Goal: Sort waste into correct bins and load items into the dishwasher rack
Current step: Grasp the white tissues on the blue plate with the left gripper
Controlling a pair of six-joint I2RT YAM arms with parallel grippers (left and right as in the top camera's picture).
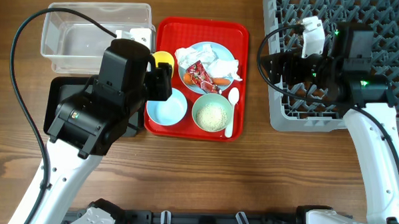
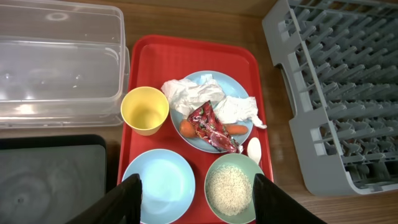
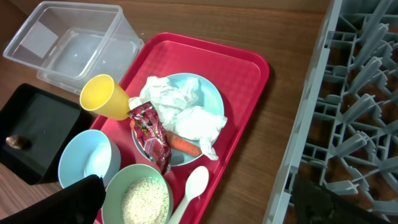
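Observation:
A red tray [image 1: 202,32] holds a pale blue plate [image 2: 194,142] with a crumpled white napkin [image 2: 193,93], a red wrapper [image 2: 208,124] and a carrot piece [image 2: 236,129]. Beside it are a yellow cup [image 2: 145,111], an empty pale blue bowl [image 2: 165,183], a pale green bowl [image 2: 214,171] of rice [image 2: 229,188] and a white spoon [image 2: 254,148]. A brown scrap [image 3: 15,142] lies in the black tray [image 2: 50,180]. My left gripper [image 2: 196,202] is open and empty near the yellow cup and the blue bowl. My right gripper [image 3: 205,202] is open and empty, over the left edge of the grey rack [image 1: 340,97].
The clear tub [image 1: 96,35] stands empty at the back left, behind the black tray [image 1: 57,97]. My left arm covers part of the black tray and the red tray's left edge. My right arm hangs over the rack's left half. Bare wood lies at the front.

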